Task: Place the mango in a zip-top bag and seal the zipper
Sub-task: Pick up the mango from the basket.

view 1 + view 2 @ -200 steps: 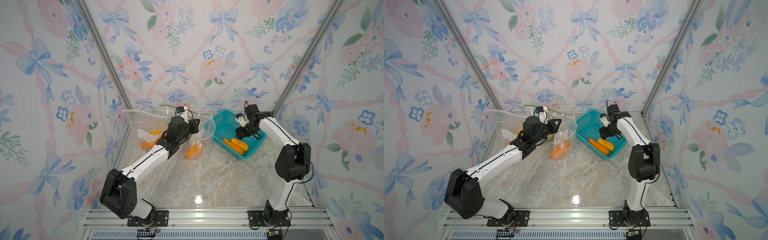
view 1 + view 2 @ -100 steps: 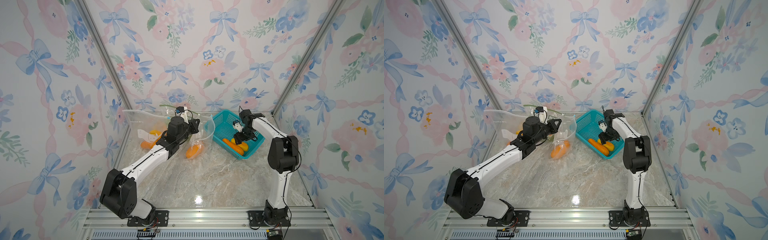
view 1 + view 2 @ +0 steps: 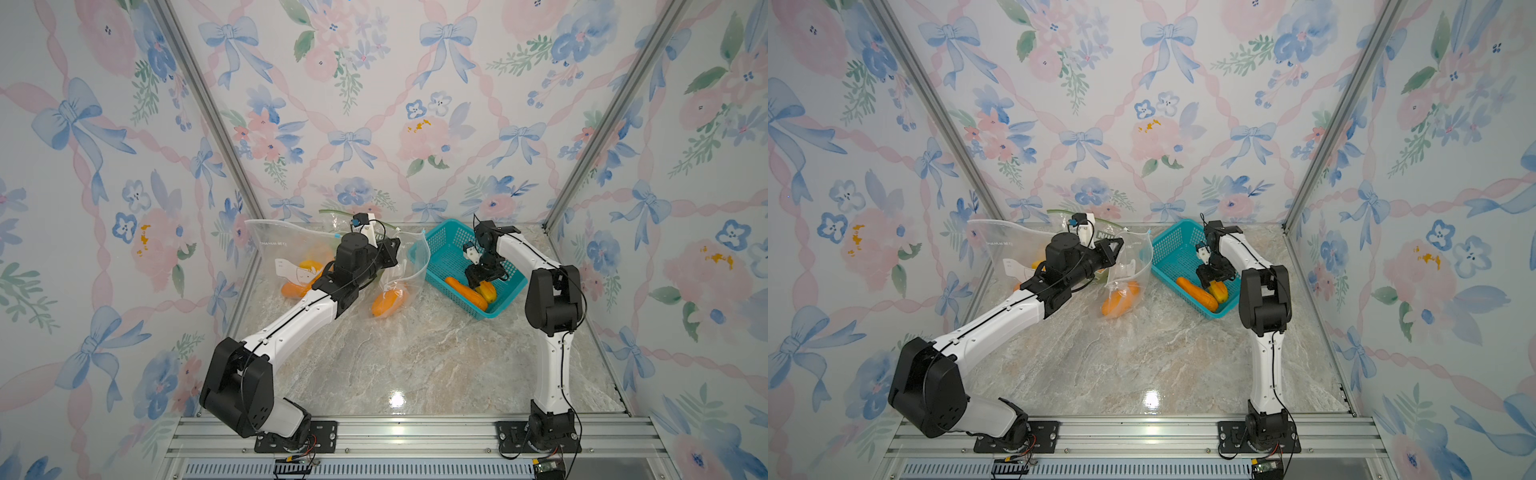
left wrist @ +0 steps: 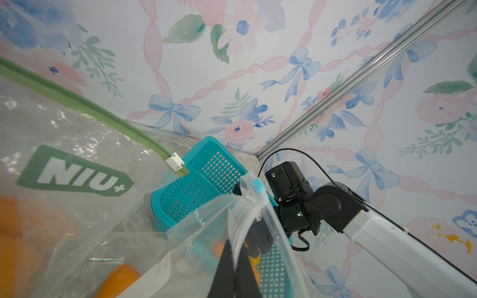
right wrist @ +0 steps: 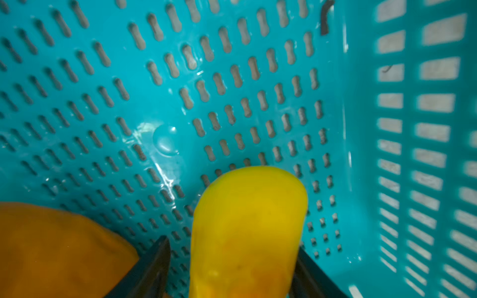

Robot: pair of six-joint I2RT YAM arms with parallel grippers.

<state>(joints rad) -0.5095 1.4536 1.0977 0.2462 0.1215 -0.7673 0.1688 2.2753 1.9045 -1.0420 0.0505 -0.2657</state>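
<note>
Straddling a yellow mango (image 3: 490,293) in the teal basket (image 3: 440,245) near the counter's (image 3: 415,353) far right corner, beside an orange mango (image 3: 465,293), the right hand (image 3: 484,283) shows in both top views. Left wrist: the left hand (image 4: 233,247) pinches the zip-top bag (image 4: 206,227) by its rim. Right wrist: that hand is spread; the mango looks smooth, firm and slippery, so grip mid-body.

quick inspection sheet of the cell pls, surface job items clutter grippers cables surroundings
surface: marbled tabletop, one glare spot near the front
job's things: yellow mango and orange mango in teal basket; blue-slider bag held up, mouth open, orange fruit inside
clutter: green-zip bag, also holding fruit, back left
grippers: left gripper shut on blue-slider bag rim; right gripper open, straddling yellow mango
cables: black lead looping off right wrist, not snagged
surroundings: floral wallpaper walls, aluminium posts
</note>
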